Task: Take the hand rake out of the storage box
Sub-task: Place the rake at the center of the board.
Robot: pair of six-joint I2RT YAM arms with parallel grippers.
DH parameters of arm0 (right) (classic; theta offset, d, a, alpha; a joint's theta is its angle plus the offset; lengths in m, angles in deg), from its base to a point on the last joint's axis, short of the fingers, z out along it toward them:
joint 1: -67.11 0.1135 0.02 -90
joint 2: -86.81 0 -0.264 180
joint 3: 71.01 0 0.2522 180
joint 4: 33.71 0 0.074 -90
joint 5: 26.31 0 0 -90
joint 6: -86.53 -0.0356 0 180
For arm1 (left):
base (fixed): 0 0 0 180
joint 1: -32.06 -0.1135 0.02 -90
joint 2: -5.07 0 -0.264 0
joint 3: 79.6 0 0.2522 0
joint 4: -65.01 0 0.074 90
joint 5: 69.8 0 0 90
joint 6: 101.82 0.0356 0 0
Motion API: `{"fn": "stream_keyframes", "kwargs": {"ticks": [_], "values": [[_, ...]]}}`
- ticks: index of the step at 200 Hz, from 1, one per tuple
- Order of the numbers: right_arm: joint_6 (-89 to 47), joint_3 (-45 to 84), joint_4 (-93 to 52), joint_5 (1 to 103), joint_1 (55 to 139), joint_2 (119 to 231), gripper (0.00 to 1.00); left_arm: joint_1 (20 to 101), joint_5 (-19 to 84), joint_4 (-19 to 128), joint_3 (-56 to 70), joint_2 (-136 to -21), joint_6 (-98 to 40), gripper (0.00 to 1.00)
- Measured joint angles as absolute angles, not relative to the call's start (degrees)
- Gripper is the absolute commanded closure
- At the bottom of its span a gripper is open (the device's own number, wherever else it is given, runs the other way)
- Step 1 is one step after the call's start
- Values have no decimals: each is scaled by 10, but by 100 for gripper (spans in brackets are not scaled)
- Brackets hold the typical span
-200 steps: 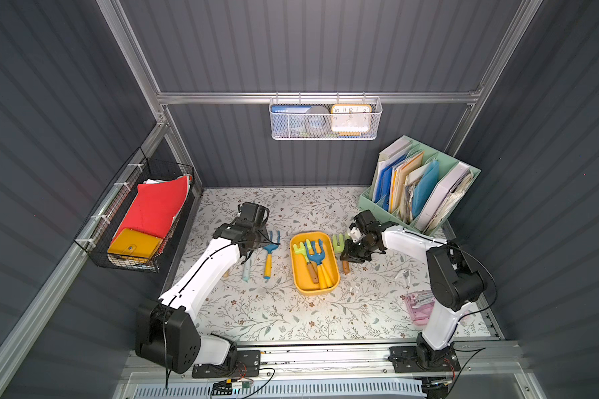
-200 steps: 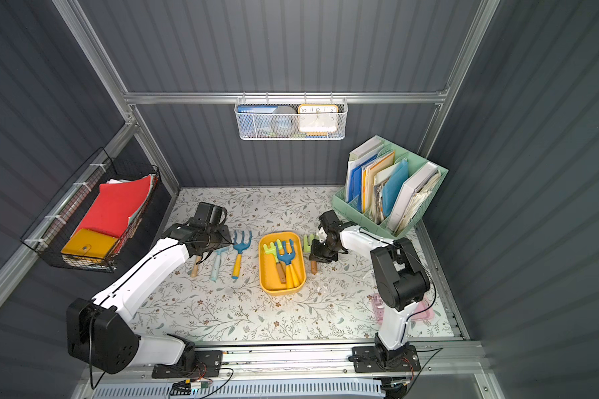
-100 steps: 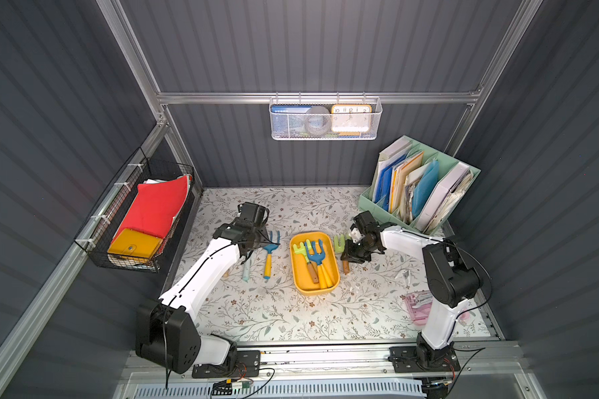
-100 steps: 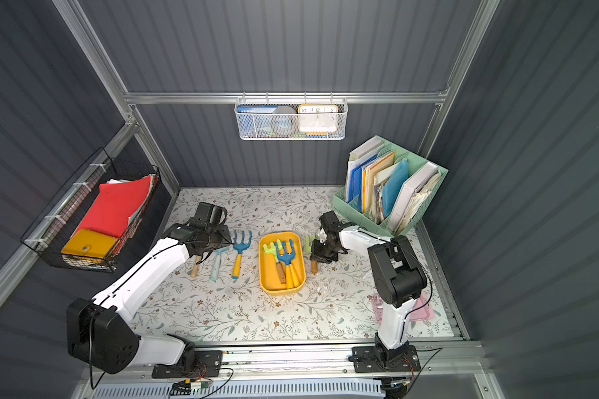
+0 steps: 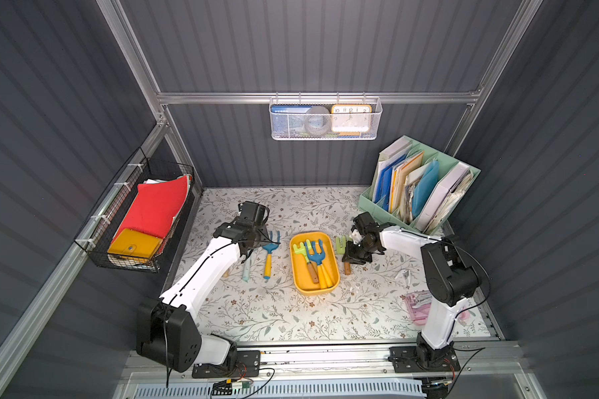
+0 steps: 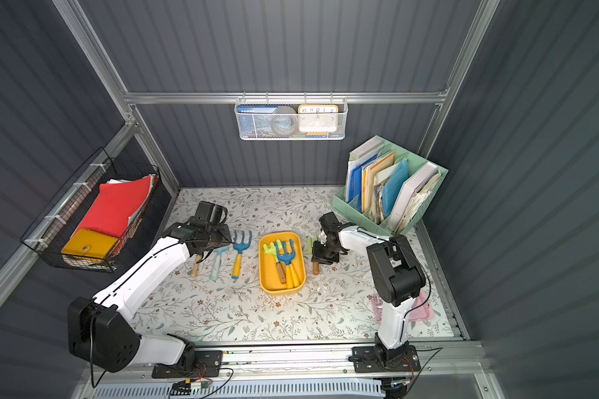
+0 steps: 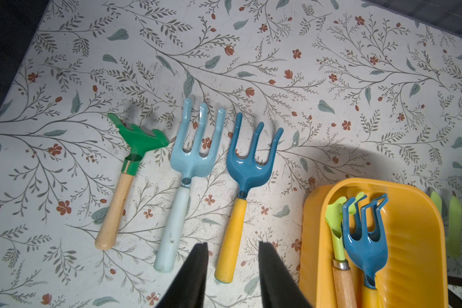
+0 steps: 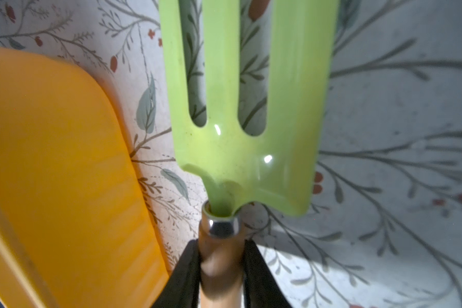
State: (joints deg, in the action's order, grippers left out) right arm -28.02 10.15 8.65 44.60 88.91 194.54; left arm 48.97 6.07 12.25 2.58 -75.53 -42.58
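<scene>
Two grippers: you have one on each side of the box, left at its 9 o'clock and right at its 3 o'clock.
Storage box: shallow yellow plastic tub with rounded corners (image 5: 313,289) (image 6: 281,289) (image 7: 416,240) (image 8: 51,160). It sits mid-way on the floral-print mat (image 5: 274,311), long side running 12 to 6.
Hand rake: lime-green plastic three-tined head on a wooden handle with a metal collar (image 5: 342,243) (image 6: 312,243) (image 8: 246,120). It is outside the box, just beside its 3 o'clock wall, head toward 12. You can't tell whether it touches the mat.
Right gripper (image 5: 351,258) (image 6: 320,258) (image 8: 222,266): fingers clamped on the hand rake's wooden handle just under the collar, one black finger on each side.
Left gripper (image 7: 232,250): fingers part-way apart with nothing between them, the tips near the butt end of a yellow handle.
Inside box: two tools lie side by side, heads toward 12.
- lime-green bent-tine rake with wooden handle (image 5: 305,254) (image 7: 336,221)
- blue claw rake with yellow handle (image 5: 317,254) (image 7: 366,240)
Mat at 9 o'clock of box: three tools in a row, heads toward 12.
- dark-green fan rake with wooden handle (image 7: 139,138)
- pale-blue plastic fork (image 7: 195,149)
- dark-blue fork with yellow handle (image 5: 268,247) (image 7: 251,162), the nearest to the box
Elsewhere: mint-green file organiser (image 5: 370,207) at 1 o'clock. Flat pink translucent case (image 5: 415,304) at 4 o'clock, partly behind the right arm.
</scene>
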Motion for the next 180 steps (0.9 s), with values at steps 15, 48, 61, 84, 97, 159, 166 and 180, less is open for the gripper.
{"fn": "stream_keyframes", "kwargs": {"ticks": [15,48,61,84,97,159,166,180], "values": [[-280,102,87,447,889,1947,71,490,58,122,26,-755,-425,63],[-278,109,94,450,889,1951,70,490,57,122,26,-755,-424,63],[-278,112,97,451,889,1952,69,490,55,122,26,-755,-424,63],[-272,115,103,456,889,1955,68,490,53,121,26,-754,-424,63],[-267,117,108,459,889,1958,67,490,53,119,26,-754,-424,63],[-256,121,116,467,889,1960,63,490,49,107,26,-754,-424,63],[-255,122,118,468,889,1960,63,490,47,104,26,-753,-424,63],[-253,125,120,470,889,1960,66,490,46,100,26,-750,-424,62]]}}
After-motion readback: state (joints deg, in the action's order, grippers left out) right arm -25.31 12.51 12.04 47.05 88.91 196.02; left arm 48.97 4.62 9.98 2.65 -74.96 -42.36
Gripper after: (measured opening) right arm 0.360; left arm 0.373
